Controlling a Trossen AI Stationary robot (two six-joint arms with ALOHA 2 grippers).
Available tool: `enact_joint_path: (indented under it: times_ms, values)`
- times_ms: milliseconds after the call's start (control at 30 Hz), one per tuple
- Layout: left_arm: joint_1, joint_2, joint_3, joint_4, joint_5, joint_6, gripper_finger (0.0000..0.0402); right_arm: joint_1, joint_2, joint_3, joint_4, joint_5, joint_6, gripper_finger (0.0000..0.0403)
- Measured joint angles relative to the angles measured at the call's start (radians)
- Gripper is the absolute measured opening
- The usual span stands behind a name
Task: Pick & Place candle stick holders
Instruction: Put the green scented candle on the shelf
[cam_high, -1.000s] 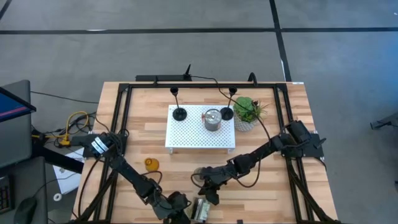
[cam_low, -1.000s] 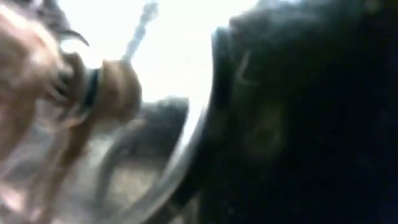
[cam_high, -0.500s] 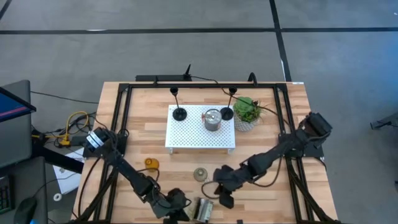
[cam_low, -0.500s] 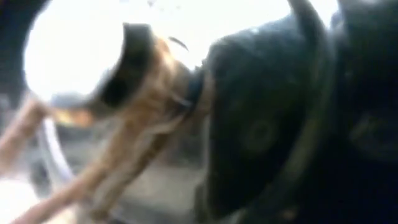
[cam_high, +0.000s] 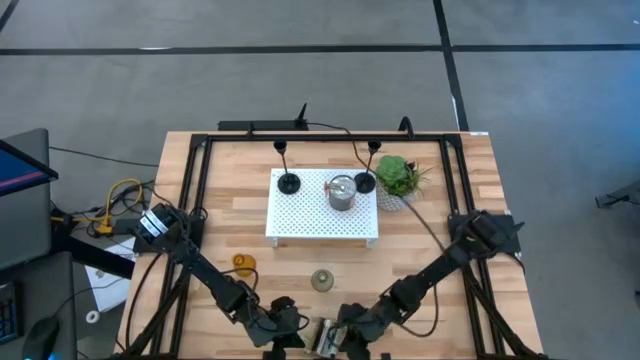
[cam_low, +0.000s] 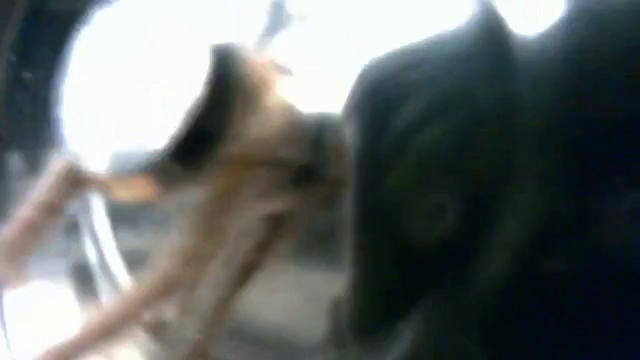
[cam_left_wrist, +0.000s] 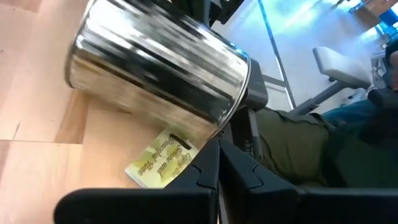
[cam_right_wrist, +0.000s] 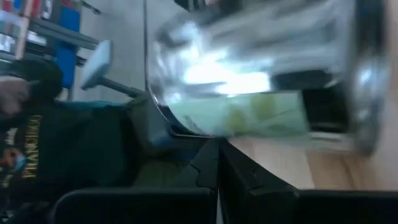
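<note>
A shiny silver cup (cam_high: 325, 338) lies on its side at the table's near edge, with a yellow label (cam_left_wrist: 163, 158) beneath it. My left gripper (cam_high: 287, 335) is shut just left of it, and its fingertips (cam_left_wrist: 217, 149) are at the cup's rim (cam_left_wrist: 231, 106). My right gripper (cam_high: 350, 338) is shut just right of the cup (cam_right_wrist: 261, 68). On the white tray (cam_high: 300, 225) stand two black holders (cam_high: 288, 183) (cam_high: 365, 182) and a second silver cup (cam_high: 342, 192). The amber holder (cam_high: 243, 262) and the grey-green holder (cam_high: 322, 280) stand on the wood. My left gripper comes slanting down from the table's left, with its shut fingertips right below the lying cup's rim (cam_left_wrist: 217, 134); I cannot tell whether they touch it. My right gripper comes slanting down from the table's right, close to the cup's side (cam_right_wrist: 249, 118); I cannot tell whether it touches it.
A green potted plant (cam_high: 398, 180) stands right of the tray. A black frame (cam_high: 195, 180) runs around the table. A person in dark clothes (cam_right_wrist: 68, 155) is beyond the near edge. The low view is filled by a dark arm (cam_low: 480, 180) close to the camera.
My right gripper has gone from over the grey-green holder toward the table's near edge, down to the lying silver cup. The grey-green holder, hidden under the gripper before, now stands in plain view on the wood.
</note>
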Motion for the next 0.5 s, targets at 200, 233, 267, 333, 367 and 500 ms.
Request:
enact_joint_path:
  times_ms: [200,233,267,333,367,500]
  values:
    - [-0.008,0.000,0.000,-0.035,0.010,0.004,0.0003,-0.016,0.127,0.156,-0.033,-0.006,-0.023,0.0000]
    - [-0.012,-0.002,0.000,-0.044,0.013,0.003,0.0003,-0.022,0.147,0.185,-0.040,-0.004,-0.040,0.0000]
    - [-0.018,-0.005,0.000,-0.052,0.012,0.004,0.0003,-0.029,0.158,0.206,-0.056,-0.001,-0.052,0.0000]
    - [-0.038,-0.016,0.000,-0.083,0.020,0.003,0.0003,-0.041,0.173,0.249,-0.086,0.017,-0.085,0.0000]
    - [-0.048,-0.023,0.000,-0.099,0.023,0.003,0.0003,-0.046,0.175,0.266,-0.112,0.036,-0.099,0.0000]
    - [-0.095,-0.087,-0.001,-0.223,-0.050,0.000,0.0003,-0.074,0.168,0.290,-0.171,0.124,-0.135,0.0000]
